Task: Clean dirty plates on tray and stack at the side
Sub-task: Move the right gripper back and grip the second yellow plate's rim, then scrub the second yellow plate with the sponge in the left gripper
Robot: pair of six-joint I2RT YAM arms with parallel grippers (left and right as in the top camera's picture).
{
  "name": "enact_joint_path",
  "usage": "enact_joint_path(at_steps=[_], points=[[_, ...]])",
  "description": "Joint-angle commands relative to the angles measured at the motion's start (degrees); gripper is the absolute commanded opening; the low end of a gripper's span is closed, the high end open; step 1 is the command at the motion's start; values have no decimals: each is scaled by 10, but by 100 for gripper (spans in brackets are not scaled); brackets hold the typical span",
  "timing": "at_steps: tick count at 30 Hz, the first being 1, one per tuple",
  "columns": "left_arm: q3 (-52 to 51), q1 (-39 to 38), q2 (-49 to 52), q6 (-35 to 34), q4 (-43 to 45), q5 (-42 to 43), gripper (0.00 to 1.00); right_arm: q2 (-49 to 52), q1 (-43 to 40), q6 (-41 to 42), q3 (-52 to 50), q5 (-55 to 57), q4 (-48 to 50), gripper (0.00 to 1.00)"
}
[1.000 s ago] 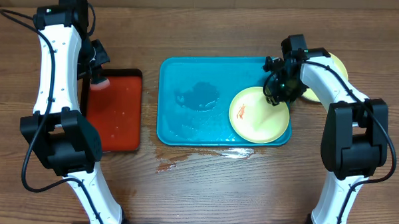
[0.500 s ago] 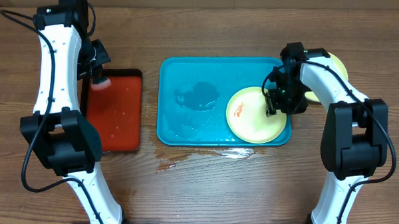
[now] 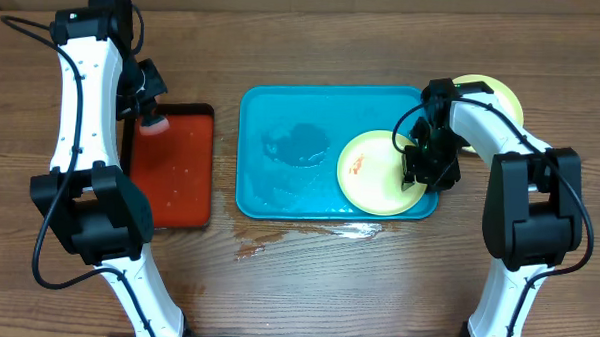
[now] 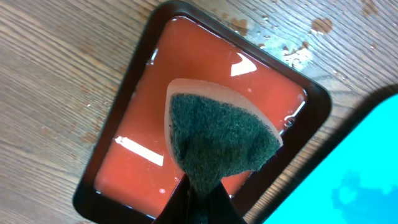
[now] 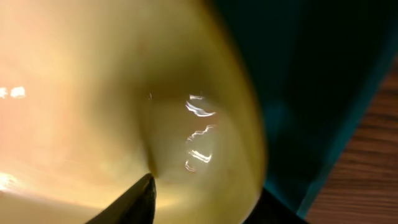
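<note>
We judge the dirty plate (image 3: 375, 174), lying at the right end of the tray (image 3: 272, 108), to be light, stiff, wet and slippery. Take it by the rim, where the right fingers (image 5: 140, 198) are closing. The left fingers (image 4: 183, 206) grasp a sponge (image 4: 217, 134).

White-shelled left arm (image 3: 81, 91) and right arm (image 3: 492, 120), bulky black joints, thin black cables alongside.

- Overhead: I get bright, even light, sharp focus, soft shadows; glare off the wet patch (image 3: 356, 230) on the table (image 3: 306, 289).
- Left wrist: crisp, with white glare streaks on the red tray (image 4: 140, 106).
- Right wrist: plate (image 5: 93, 93) badly blurred.
</note>
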Motion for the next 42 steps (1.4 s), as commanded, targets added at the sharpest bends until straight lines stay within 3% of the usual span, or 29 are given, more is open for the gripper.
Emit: enact_joint_path(at_steps=[1,7,16,26,30,36,42], points=[[-2,-1,-2,39,3,51,4,-17,1,30,-5,-3,26,38],[-2,-18,-2,81,6,132,4,-17,5,37,-5,-71,90,14],[-2,-109,-2,119,7,180,4,-17,46,64,-5,-78,193,4],[-2,-256,-2,96,43,178,4,-17,109,95,-5,-74,259,4],[-4,-298,0,60,74,159,4,-17,119,144,-5,-43,267,4],[-7,-322,21,13,83,129,4,-17,120,245,-5,-40,263,4],[-7,-325,83,7,100,134,4,-17,120,240,-5,-35,263,4]])
